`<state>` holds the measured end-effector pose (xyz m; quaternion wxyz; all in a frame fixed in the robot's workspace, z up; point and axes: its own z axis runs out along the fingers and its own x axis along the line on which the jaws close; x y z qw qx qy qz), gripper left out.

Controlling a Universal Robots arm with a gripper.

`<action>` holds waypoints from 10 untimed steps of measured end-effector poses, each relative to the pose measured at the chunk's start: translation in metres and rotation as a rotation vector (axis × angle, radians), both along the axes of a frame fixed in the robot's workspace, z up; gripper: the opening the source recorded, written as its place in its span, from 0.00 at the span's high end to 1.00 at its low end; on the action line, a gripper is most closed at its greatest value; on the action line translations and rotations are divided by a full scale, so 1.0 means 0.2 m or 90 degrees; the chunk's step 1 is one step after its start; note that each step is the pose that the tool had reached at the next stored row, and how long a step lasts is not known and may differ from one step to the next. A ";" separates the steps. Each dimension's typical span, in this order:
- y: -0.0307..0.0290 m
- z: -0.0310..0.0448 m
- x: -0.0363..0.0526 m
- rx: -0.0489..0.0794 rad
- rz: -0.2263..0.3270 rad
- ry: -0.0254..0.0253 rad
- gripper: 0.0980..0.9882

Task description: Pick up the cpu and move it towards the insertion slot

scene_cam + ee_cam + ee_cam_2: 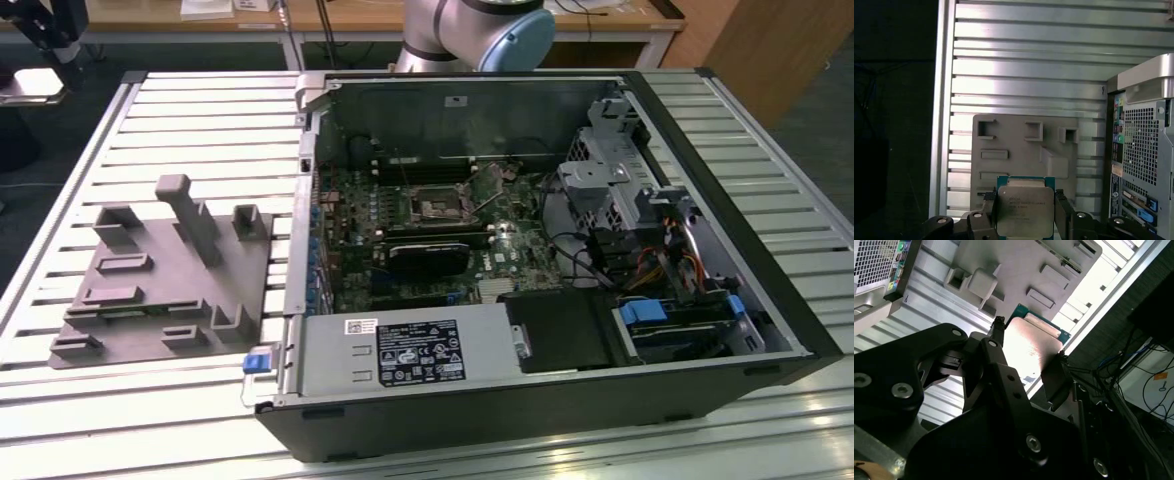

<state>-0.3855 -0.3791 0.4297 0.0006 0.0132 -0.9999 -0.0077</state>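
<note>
The cpu (pixel 1024 206), a flat square chip with a silvery top and a green rim, sits between the two black fingers of my gripper (pixel 1024 200), which is shut on it. In the second wrist view the cpu (pixel 1030 345) shows its pale shiny face, held at its edges by the gripper (pixel 1028 352). In both wrist views the chip hangs well above the grey plastic fixture (pixel 1024 150) on the slatted table. The insertion slot (pixel 437 208), a small square socket with a dark centre and a metal frame, lies on the green board inside the open computer case (pixel 534 410).
The grey fixture (pixel 160 280) with upright posts stands on the slatted metal table (pixel 200 120) at the exterior view's left of the case. The arm's base (pixel 467 35) rises behind the case. A black block (pixel 430 255), cables and drive bays crowd the case's inside.
</note>
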 end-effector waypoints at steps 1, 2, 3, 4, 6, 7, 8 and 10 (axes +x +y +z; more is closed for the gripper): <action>0.000 0.001 0.003 0.000 0.000 0.0000 0.50; 0.001 0.001 0.006 0.000 0.000 0.0000 0.50; 0.001 0.002 0.009 0.000 0.000 0.0000 0.50; 0.001 0.003 0.013 0.000 0.000 0.0001 0.50; 0.002 0.004 0.018 0.000 0.000 0.0001 0.50; 0.003 0.007 0.029 0.000 0.000 0.0002 0.50; 0.003 0.008 0.033 0.000 0.000 0.0002 0.50; 0.004 0.009 0.042 0.000 0.000 0.0003 0.50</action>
